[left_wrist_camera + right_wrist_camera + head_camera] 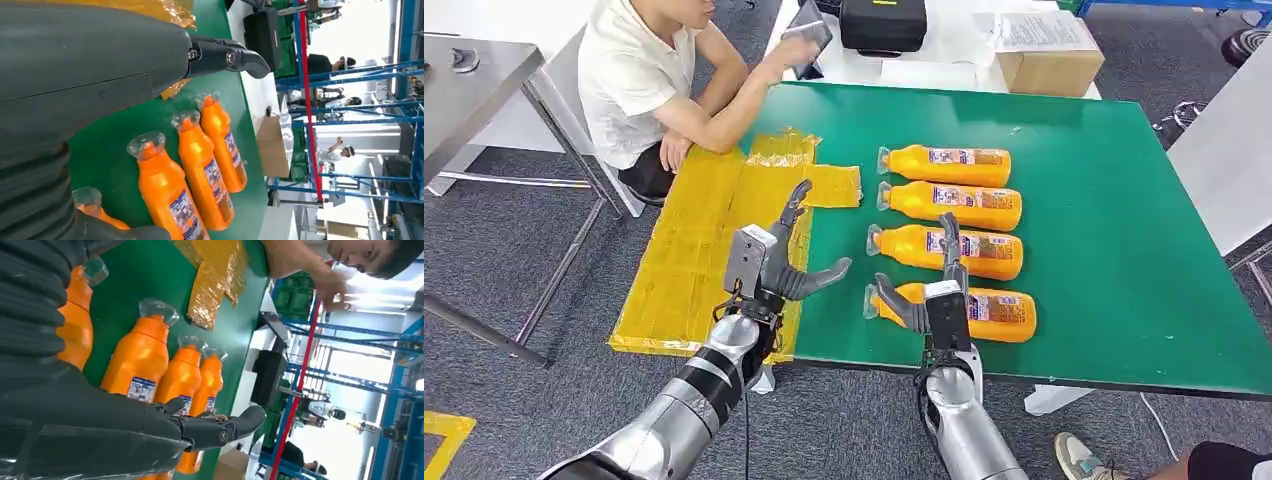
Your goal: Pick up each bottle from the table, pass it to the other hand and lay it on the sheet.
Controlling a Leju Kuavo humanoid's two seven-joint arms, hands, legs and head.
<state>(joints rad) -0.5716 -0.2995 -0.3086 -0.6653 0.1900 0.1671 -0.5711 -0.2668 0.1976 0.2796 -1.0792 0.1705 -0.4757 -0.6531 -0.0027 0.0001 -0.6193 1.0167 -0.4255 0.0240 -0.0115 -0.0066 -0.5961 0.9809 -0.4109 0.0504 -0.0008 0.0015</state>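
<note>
Four bottles lying in a row on the green counter (1124, 250). Right hand (934, 300) over nearest bottle (994, 315), fingers spread, holding nothing. Best to lower slowly, wrap around the middle, then squeeze gently.

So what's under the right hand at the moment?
The right hand hangs open over the nearest orange bottle, which lies on the green table. Cap end and label show; the stretch of bottle beneath the palm is covered, so contact cannot be told.
</note>
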